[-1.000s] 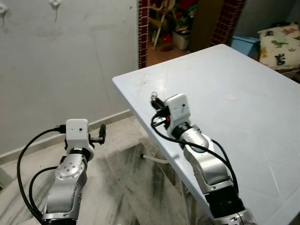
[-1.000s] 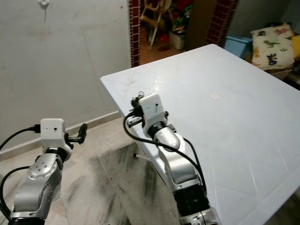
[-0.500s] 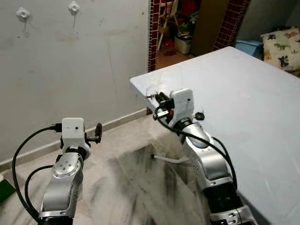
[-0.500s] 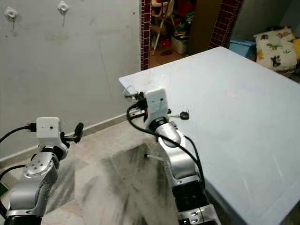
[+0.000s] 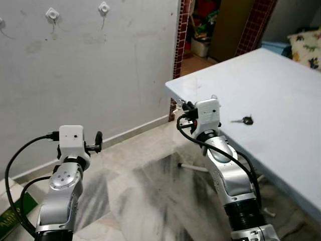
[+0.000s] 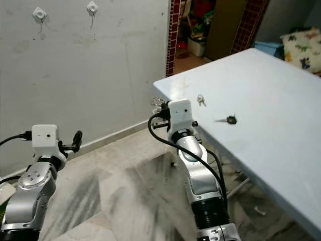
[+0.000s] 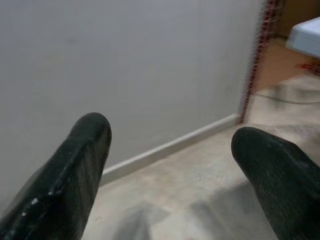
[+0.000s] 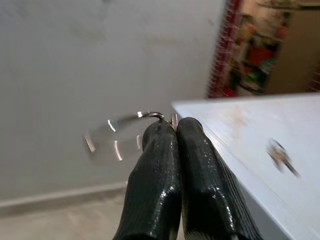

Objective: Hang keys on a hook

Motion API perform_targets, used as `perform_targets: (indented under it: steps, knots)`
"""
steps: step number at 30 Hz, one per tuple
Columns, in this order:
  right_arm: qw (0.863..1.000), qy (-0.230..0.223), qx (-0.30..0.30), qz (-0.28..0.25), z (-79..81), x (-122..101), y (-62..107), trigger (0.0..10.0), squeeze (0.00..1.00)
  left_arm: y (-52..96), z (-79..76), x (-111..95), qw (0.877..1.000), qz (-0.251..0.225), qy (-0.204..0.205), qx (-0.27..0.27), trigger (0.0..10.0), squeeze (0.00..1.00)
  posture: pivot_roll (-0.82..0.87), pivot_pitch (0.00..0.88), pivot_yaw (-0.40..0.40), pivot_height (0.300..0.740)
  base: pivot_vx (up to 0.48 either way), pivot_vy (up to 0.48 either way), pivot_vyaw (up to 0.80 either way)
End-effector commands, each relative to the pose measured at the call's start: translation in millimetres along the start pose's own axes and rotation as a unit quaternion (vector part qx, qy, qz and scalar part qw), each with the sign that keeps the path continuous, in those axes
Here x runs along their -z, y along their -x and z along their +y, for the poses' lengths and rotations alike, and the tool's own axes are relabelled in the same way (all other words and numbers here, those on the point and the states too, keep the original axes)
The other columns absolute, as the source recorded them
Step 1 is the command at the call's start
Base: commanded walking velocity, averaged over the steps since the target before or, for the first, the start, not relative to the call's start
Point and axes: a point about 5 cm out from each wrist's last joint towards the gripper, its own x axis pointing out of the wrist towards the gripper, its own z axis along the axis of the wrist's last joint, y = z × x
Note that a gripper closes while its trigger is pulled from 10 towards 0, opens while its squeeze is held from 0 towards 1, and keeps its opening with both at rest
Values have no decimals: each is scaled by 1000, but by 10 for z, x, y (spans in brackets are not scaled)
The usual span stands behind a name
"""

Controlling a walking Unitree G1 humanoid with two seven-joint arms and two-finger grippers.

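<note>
Right wrist view: right gripper clamped on a key ring, fingers pressed together, ring blurred, held off the table corner before the wall; two loose keys, one silver, one dark-headed, lie on the table; hooks high on the wall, well apart; left gripper spread wide, low, idle.
</note>
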Motion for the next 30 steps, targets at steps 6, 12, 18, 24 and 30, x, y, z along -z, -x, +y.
perform_targets:
  steps: [6,12,18,24,30]
  knots:
    - [1000,25,4,-12,-79,-32,-1,10000,0,-16,225,-75,999,-27,19,-10,10000,0,83,0,-11,740,0,0,0]
    - [1000,22,-6,7,-81,-12,-3,10000,0,-40,267,-126,998,-43,51,-16,10000,0,86,0,-10,740,0,0,0]
    - [999,25,-22,-7,0,-3,-2,10000,0,-2,215,-93,997,-43,69,6,10000,0,90,0,-9,740,47,0,0]
    - [1000,8,-18,-13,-1,-8,-2,10000,0,23,159,-58,996,-41,81,14,10000,0,91,0,-8,740,394,0,0]
    - [1000,10,-29,1,10,17,-3,10000,0,30,135,-59,995,-41,86,17,10000,0,90,0,-11,740,466,0,0]
